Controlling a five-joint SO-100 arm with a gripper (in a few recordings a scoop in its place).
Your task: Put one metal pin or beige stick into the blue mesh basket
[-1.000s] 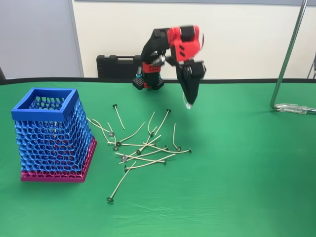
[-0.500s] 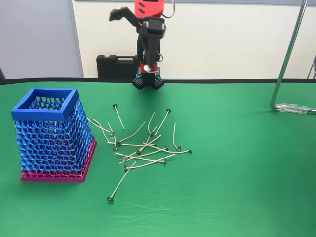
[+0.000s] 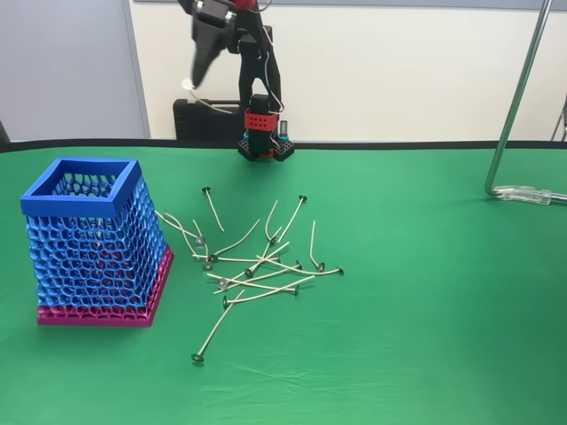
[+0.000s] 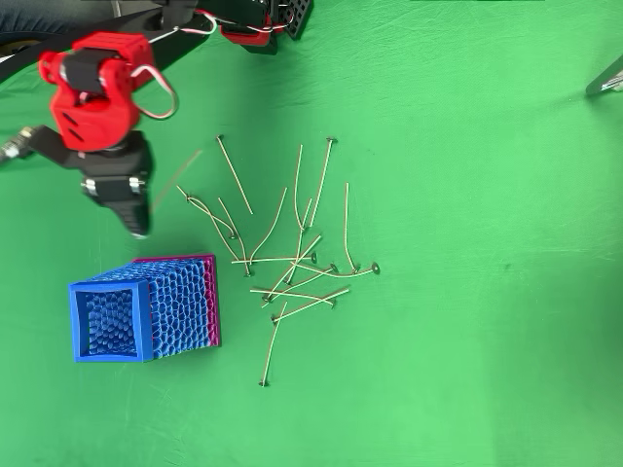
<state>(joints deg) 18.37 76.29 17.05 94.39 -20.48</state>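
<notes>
Tool (image 4: 136,226) is gripping 1 stick (image 4: 177,178), raised above the desk (image 4: 467,370), near the basket (image 4: 146,306) but not over its opening. Pick looks done; left: move over the rim and release. Remaining sticks (image 3: 257,266) lie scattered beside the basket.

Arm (image 3: 232,35) blurred, top cut off.

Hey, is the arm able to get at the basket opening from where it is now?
Probably yes. The gripper hangs raised just beside the basket, whose open top looks unobstructed; the sticks lie off to the side.
</notes>
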